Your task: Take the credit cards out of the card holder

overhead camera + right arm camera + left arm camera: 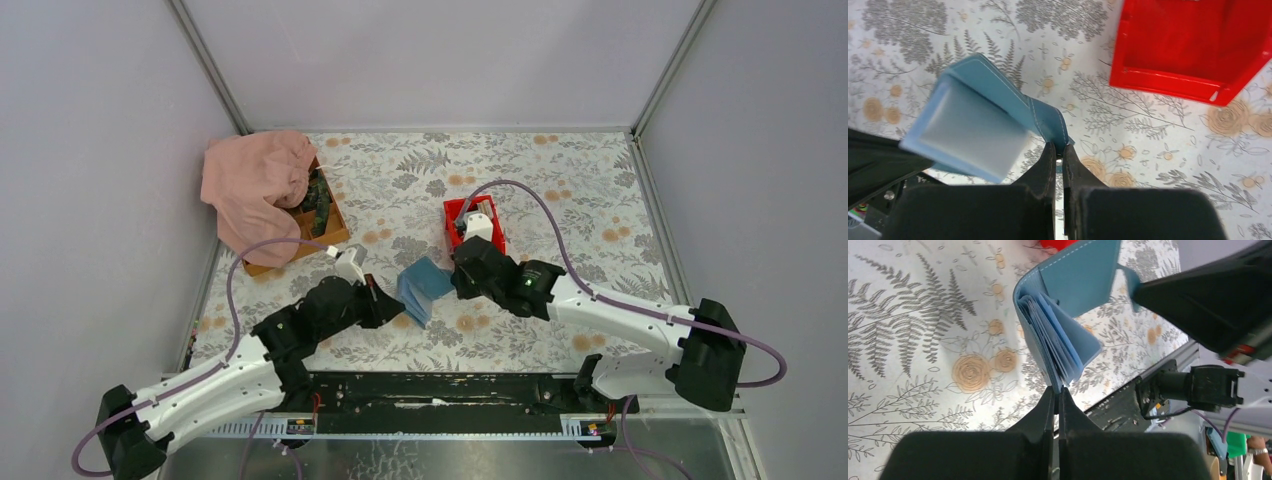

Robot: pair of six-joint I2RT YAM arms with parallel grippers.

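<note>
The blue card holder is lifted open between my two grippers at the table's middle. My left gripper is shut on the lower edge of the holder, whose several blue inner leaves fan out. My right gripper is shut on the holder's snap flap; the holder's cover hangs to its left. No credit card shows clearly; they stay hidden among the leaves. In the top view my left gripper is at the holder's left, my right gripper at its right.
A red plastic bin with a white object in it stands just behind the right gripper; it shows in the right wrist view. A wooden box with a pink cloth over it sits at back left.
</note>
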